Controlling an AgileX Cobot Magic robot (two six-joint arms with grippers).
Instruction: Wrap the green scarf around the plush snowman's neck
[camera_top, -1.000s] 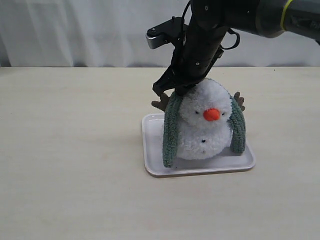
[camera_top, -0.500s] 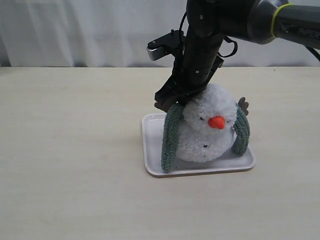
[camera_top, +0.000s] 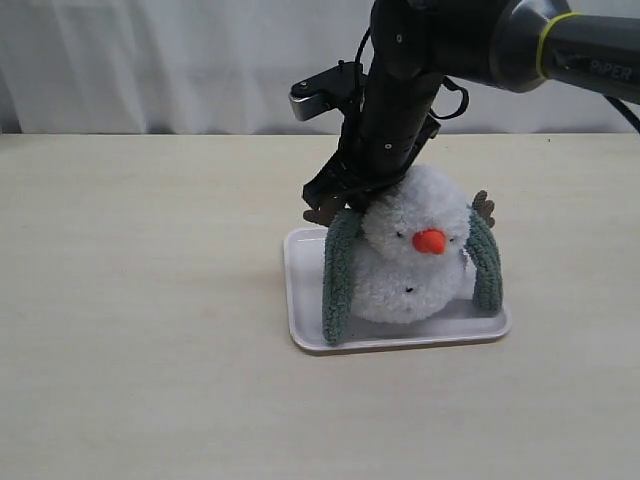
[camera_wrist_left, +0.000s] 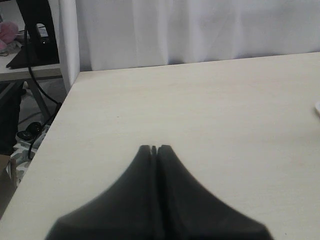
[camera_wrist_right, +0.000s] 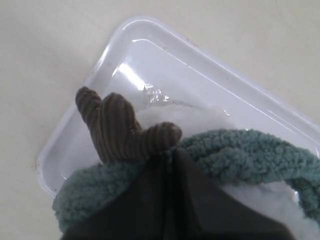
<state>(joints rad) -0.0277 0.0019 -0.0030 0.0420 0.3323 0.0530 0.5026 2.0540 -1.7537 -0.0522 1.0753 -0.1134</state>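
Left hand (camera_wrist_left: 155, 149) closed; right hand (camera_wrist_right: 172, 152) closed, pointing steeply down.

right arm (camera_top: 400, 90): glossy black | yellow-green band (camera_top: 545, 45) | white lettering (camera_top: 610, 68) | black cables (camera_top: 456, 98)

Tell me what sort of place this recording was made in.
Probably a robotics lab bench set up for recording: a bare pale table before a plain white curtain, and, in the left wrist view, a side desk with cables trailing to the floor.
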